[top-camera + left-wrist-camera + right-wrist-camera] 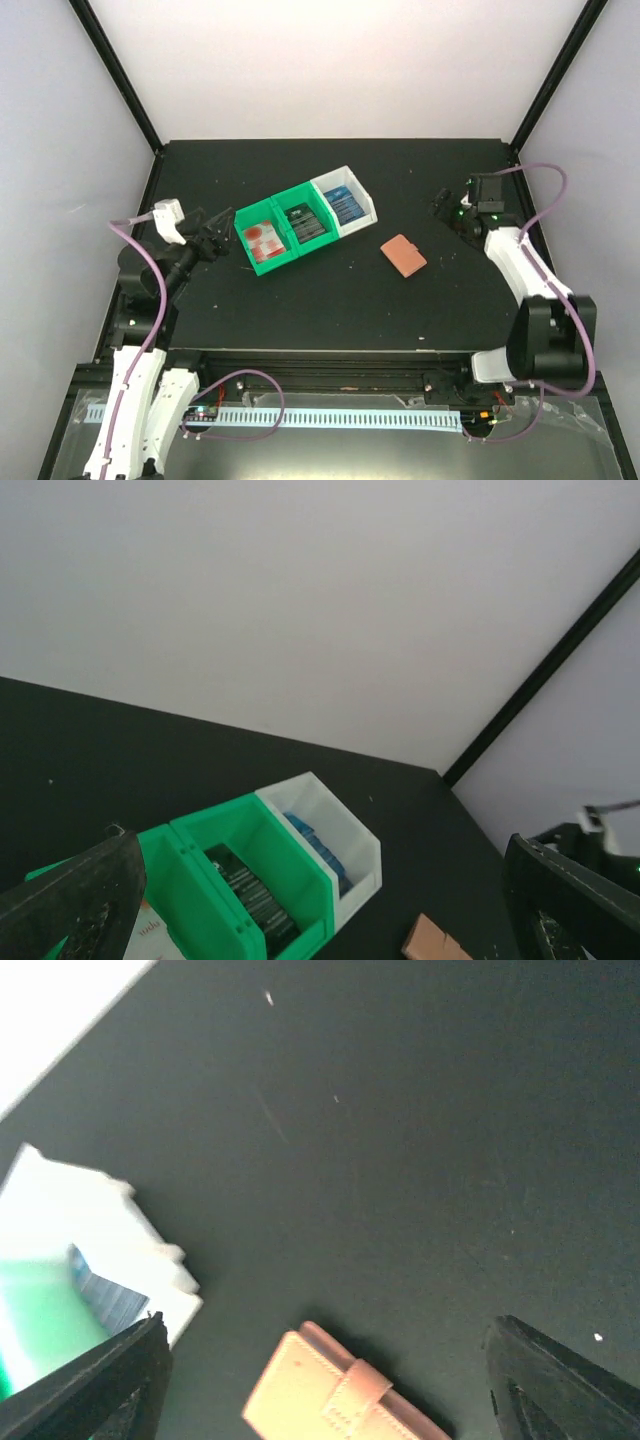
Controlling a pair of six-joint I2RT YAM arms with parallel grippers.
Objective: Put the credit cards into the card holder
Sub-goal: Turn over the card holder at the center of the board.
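Note:
The salmon-brown card holder [404,255] lies closed, snap tab fastened, on the black table right of the bins; it also shows as the card holder [330,1395] and, at the frame edge, the card holder [440,942]. The credit cards sit in the bins: white-and-red cards [263,240], dark cards [305,220] and blue cards [343,205]. My left gripper [215,235] hovers open just left of the bins, and my left gripper [320,880] has nothing between its fingers. My right gripper [450,208] hangs open up and to the right of the holder, and my right gripper [328,1325] is empty.
Two green bins [283,212] and a white bin [366,208] stand joined in a slanted row at mid-table. White walls and black frame posts [545,90] close in the back and sides. The arm bases sit at the near edge.

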